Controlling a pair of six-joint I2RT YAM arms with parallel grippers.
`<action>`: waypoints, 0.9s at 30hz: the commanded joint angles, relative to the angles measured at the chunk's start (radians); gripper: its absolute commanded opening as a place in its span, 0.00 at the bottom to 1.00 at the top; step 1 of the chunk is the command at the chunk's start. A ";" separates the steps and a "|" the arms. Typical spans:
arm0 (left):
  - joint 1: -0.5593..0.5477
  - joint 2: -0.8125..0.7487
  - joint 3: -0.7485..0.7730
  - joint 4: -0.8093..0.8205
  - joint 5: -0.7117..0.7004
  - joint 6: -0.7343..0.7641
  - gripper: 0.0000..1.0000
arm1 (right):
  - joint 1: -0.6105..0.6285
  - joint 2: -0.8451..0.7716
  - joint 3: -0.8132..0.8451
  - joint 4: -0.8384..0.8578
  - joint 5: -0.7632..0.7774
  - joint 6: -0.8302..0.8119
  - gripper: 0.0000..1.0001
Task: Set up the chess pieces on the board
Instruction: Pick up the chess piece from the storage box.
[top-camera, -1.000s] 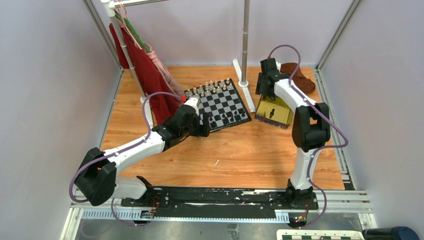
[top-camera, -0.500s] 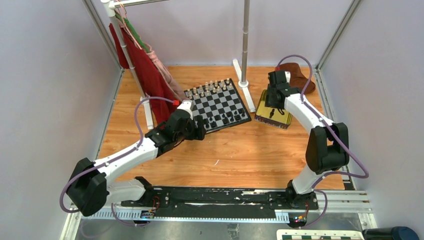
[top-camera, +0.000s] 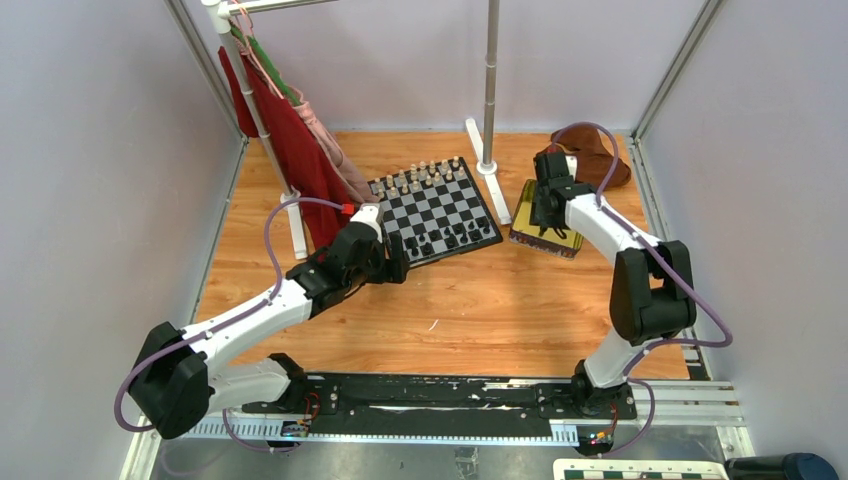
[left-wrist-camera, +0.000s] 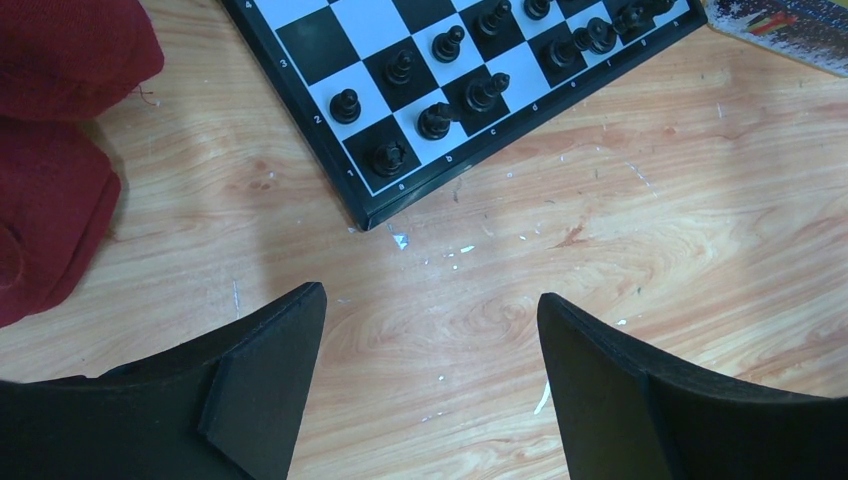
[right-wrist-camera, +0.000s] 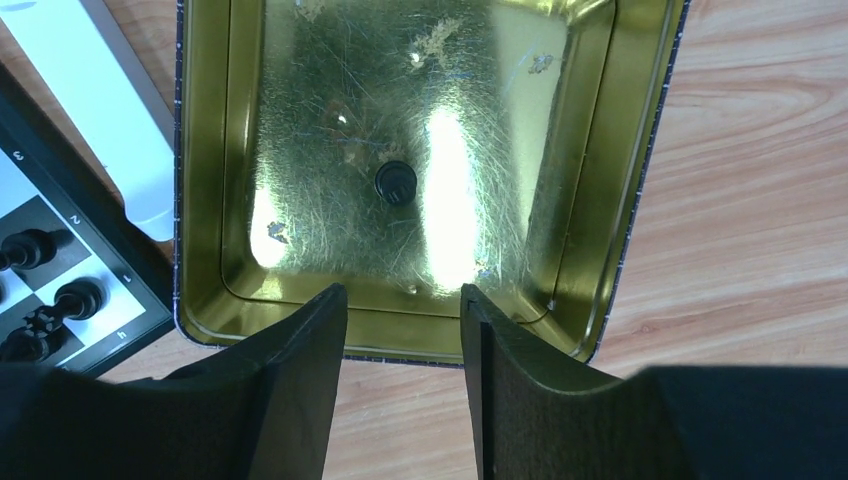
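Left jaws are spread wide with nothing between them, hanging over bare wooden surface (left-wrist-camera: 620, 210) just off the near corner of the small black-and-white checkered board (left-wrist-camera: 365, 25). Right jaws stand at a narrower gap, also empty, above the near rim of the one square gold metal tin (right-wrist-camera: 200, 150), which sits just right of the board.

The right wrist cam looks into the tin: exactly one tiny black chess piece (right-wrist-camera: 396, 183) stands in the middle of it. From the top cam the right arm (top-camera: 600, 225) partly covers that spot. That wrist cam also catches a board corner with three black pieces.

The top cam alone shows the whole board (top-camera: 435, 208): cream pieces (top-camera: 420, 177) along the far edge, black pieces (top-camera: 450, 238) along the near one, too small to count. The left wrist cam gets the two black rows up close, but the frame cuts them off. The red cloth (left-wrist-camera: 50, 150) lies left of the board.
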 joint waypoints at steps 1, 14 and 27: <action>0.005 -0.015 -0.016 -0.013 -0.015 0.002 0.83 | -0.006 0.049 0.010 0.018 0.005 -0.006 0.49; 0.005 0.006 -0.012 -0.008 -0.015 0.013 0.83 | -0.035 0.139 0.070 0.048 -0.011 -0.033 0.43; 0.005 0.049 -0.002 0.007 -0.018 0.026 0.83 | -0.058 0.198 0.112 0.062 -0.024 -0.051 0.40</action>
